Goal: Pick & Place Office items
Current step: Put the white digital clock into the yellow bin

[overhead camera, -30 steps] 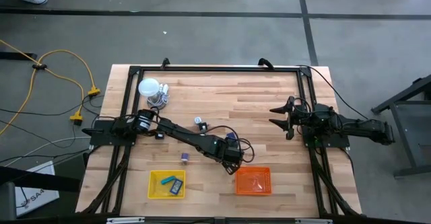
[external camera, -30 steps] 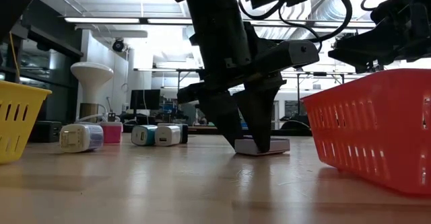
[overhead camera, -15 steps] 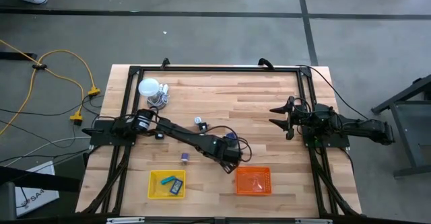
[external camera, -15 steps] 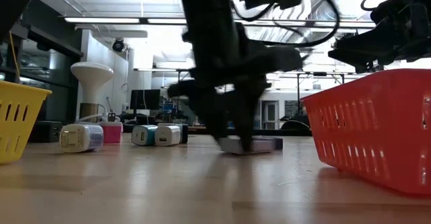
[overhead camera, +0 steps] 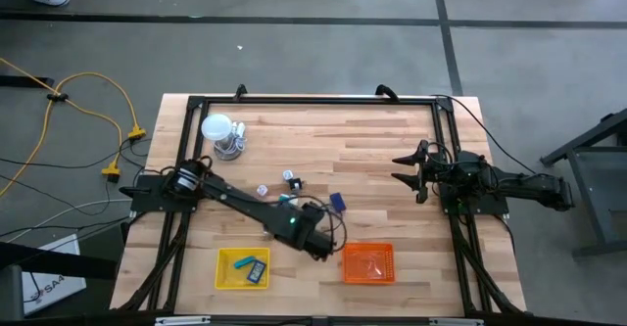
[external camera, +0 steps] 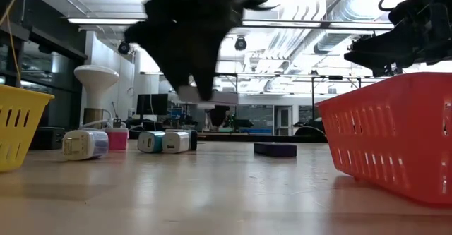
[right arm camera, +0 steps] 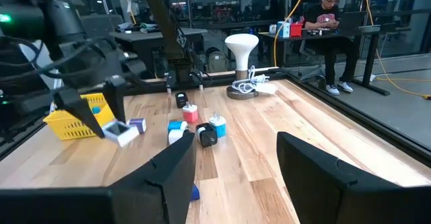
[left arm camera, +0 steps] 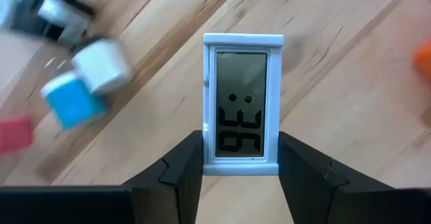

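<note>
My left gripper (left arm camera: pixel 241 173) is shut on a small white digital clock (left arm camera: pixel 242 103) with a grey display and hangs above the wood between the two trays (overhead camera: pixel 315 246). The low view shows the clock (external camera: pixel 206 94) well above the table. Several small office items lie loose: a dark blue block (overhead camera: pixel 336 202), a white and blue pair (overhead camera: pixel 291 179) and a pale one (overhead camera: pixel 263 189). My right gripper (overhead camera: pixel 407 169) waits open at the table's right side. My left gripper pinches the clock between its two fingers, one finger (left arm camera: pixel 185 170) on each long side edge, near the clock's lower end (left arm camera: pixel 210 165). The fingers come from above, slanting down. The clock is lifted clear of the table, display facing up toward the wrist.
A yellow mesh tray (overhead camera: pixel 225 279) holding a few items and an orange mesh tray (overhead camera: pixel 368 279) stand near the front edge. A white globe on a wire stand (overhead camera: pixel 217 130) is at the far left. A black frame (overhead camera: pixel 313 99) rims the table.
My left gripper has risen and gone toward the table's left and near edge, turning a little, with the white clock held between its fingers. The clock has come off the table and is lifted clear. The dark blue block stays where it lay.
</note>
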`<state>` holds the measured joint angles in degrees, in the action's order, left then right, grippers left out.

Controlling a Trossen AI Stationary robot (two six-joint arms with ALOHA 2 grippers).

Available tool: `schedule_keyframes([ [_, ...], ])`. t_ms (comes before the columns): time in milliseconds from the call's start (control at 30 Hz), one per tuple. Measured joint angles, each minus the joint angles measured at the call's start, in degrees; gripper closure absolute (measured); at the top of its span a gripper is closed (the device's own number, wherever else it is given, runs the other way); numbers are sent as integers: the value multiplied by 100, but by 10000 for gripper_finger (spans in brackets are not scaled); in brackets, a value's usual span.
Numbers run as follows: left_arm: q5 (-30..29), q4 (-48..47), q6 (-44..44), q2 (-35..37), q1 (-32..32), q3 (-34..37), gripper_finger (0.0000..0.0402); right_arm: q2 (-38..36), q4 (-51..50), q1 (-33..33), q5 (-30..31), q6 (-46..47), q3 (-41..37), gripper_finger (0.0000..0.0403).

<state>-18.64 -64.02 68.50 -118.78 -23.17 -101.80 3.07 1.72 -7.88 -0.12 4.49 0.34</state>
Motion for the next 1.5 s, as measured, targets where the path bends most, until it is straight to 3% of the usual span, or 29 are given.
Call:
schedule_keyframes([
  [300, -274, -1155, 1741, 212, -1002, -9, 245, 0, 0, 0, -3, 0, 0, 208],
  [700, -239, -1960, 3374, 317, -2325, -9, 245, 0, 0, -2, -3, 0, -1, 208],
  [1033, -22, -1954, 3928, 82, -2968, -4, 245, 0, 0, -1, -5, 0, 0, 208],
  [1500, 56, -1861, 3947, -301, -3023, -2, 245, 0, 0, 0, -5, 0, -2, 208],
])
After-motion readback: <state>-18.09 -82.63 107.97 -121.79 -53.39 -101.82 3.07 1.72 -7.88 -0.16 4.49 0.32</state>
